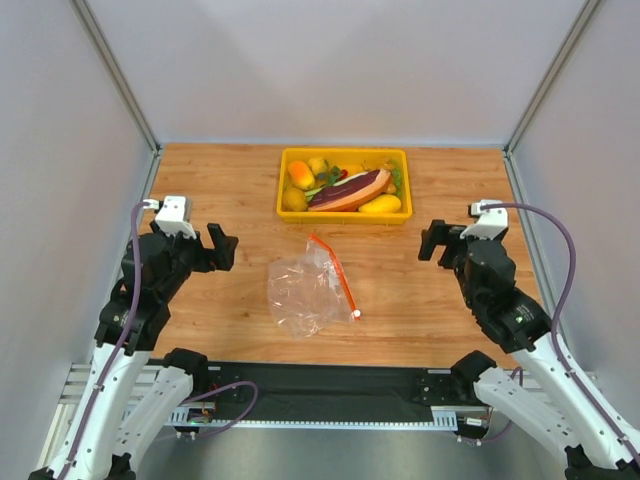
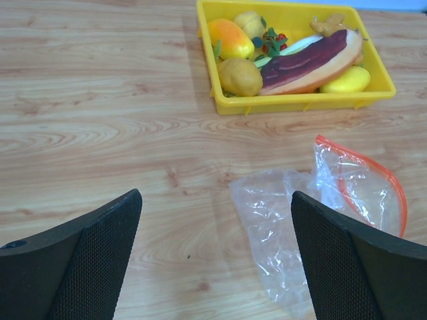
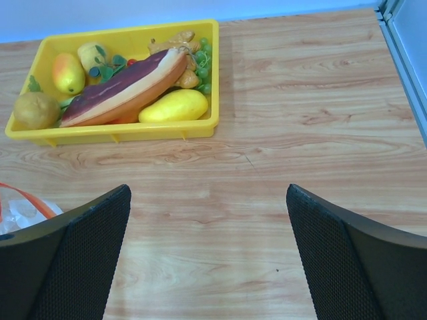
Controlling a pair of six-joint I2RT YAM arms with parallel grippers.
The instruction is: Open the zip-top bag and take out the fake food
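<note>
The zip-top bag [image 1: 305, 290] lies flat and crinkled on the wood in the middle of the table. Its red-orange zip strip [image 1: 336, 272] is on the right, with the white slider tab [image 1: 355, 315] at the near end. I see nothing inside it. The maroon meat slice [image 1: 350, 190] and other toy food lie in a yellow tray [image 1: 345, 152] behind the bag. My left gripper [image 1: 222, 247] is open and empty, left of the bag [image 2: 280, 220]. My right gripper [image 1: 432, 241] is open and empty, to the bag's right; only a bag corner [image 3: 20, 207] shows in its wrist view.
The tray [image 2: 300, 103] also holds an orange-yellow fruit [image 2: 230, 39], a brown potato-like piece [image 2: 240, 77], a yellow mango-like piece [image 3: 177, 105] and green grapes [image 3: 203, 60]. Grey walls close in the table on three sides.
</note>
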